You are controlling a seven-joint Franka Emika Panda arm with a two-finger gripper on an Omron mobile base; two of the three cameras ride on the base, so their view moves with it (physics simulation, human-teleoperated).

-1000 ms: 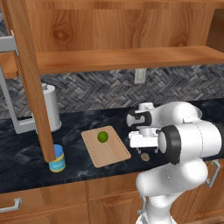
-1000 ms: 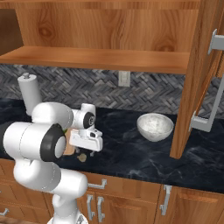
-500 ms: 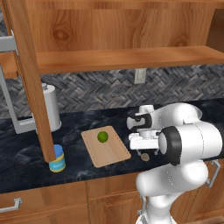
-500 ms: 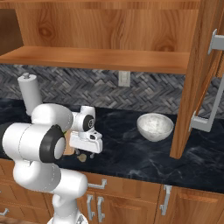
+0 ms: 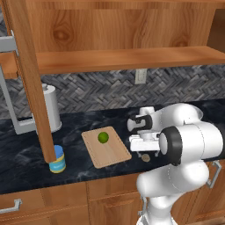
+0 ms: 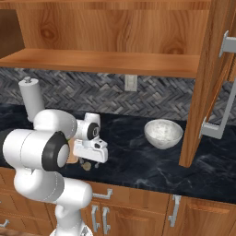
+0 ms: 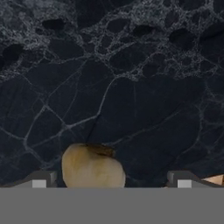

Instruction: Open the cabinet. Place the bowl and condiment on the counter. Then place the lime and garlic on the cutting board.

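Garlic (image 7: 92, 166) lay on the dark marbled counter (image 7: 131, 87), low between the two finger tips of the gripper (image 7: 111, 180) in the hand view, nearer the left tip than the right and touching neither as far as could be seen. The jaws stood wide apart and held nothing. From the left base view, going left to right: the open cabinet (image 5: 118, 39) door hung down at the left with its grey bar handle, a white paper-towel roll (image 5: 49, 110) stood behind it against the backsplash, and the condiment (image 5: 57, 159) jar sat on the counter at the foot of the door edge. Next came the cutting board (image 5: 112, 151), with the lime (image 5: 103, 137) resting on its upper half. Just beside the board's right corner, off the wood, the tan garlic sat on the stone beneath the gripper, which pointed down over it. In the right base view the same lump showed under the white hand, close to the counter's front edge, with the bowl (image 6: 162, 133) well apart to the right, upright on the counter near the other open cabinet door.
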